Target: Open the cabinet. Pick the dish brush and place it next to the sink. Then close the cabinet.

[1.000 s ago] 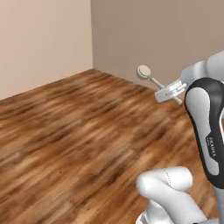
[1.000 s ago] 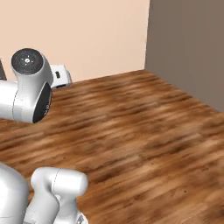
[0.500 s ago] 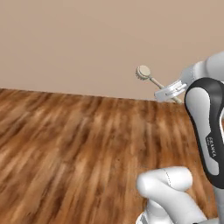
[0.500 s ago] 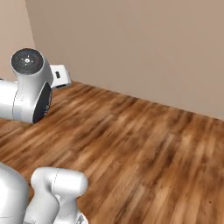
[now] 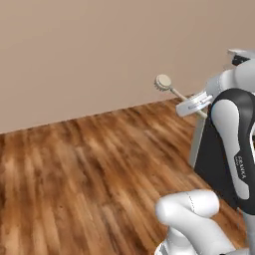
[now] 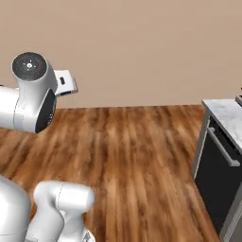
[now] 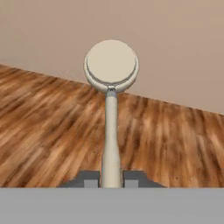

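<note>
Wooden floor and a bare beige wall lie ahead while the claw [image 7: 111, 178] is clamped on the dish brush [image 7: 111, 70] around the middle of the handle, head held out in the air. Even this grip could let it swing or slip loose during driving.

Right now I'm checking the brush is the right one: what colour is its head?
Pale beige, on the dish brush; the hand view shows it best.

looks like a home kitchen: wood plank floor [image 6: 132, 151], beige wall [image 6: 142, 47], dark appliance [image 6: 220, 182] under a stone-topped bench [image 6: 226, 113].
</note>
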### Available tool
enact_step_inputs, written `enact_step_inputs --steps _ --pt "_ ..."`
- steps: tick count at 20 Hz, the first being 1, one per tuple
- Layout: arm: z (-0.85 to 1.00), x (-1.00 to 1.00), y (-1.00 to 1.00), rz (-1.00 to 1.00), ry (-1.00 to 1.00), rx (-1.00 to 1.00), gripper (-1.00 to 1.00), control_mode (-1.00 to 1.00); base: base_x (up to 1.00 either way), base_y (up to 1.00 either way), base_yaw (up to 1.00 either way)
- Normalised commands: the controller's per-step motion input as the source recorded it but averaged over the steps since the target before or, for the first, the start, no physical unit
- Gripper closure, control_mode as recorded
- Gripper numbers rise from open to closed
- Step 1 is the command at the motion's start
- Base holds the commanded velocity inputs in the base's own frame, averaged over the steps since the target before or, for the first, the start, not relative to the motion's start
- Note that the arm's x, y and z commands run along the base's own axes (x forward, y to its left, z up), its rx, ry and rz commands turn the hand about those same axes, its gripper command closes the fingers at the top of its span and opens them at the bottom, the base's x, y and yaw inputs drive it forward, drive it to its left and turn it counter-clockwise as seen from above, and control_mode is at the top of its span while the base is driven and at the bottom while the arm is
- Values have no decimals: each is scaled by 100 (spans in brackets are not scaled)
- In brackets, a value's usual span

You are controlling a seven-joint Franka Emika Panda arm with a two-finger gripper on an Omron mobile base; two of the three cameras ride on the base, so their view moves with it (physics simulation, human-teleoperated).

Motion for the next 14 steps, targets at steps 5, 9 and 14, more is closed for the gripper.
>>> enact_step_inputs --steps 5,9,14 --pt "0 0 0 0 0 0 100 100 0 -24 -89" --pt "0 0 0 0 0 0 100 100 0 -27 -88" --pt "0 0 0 0 0 0 100 100 5 -26 -85"
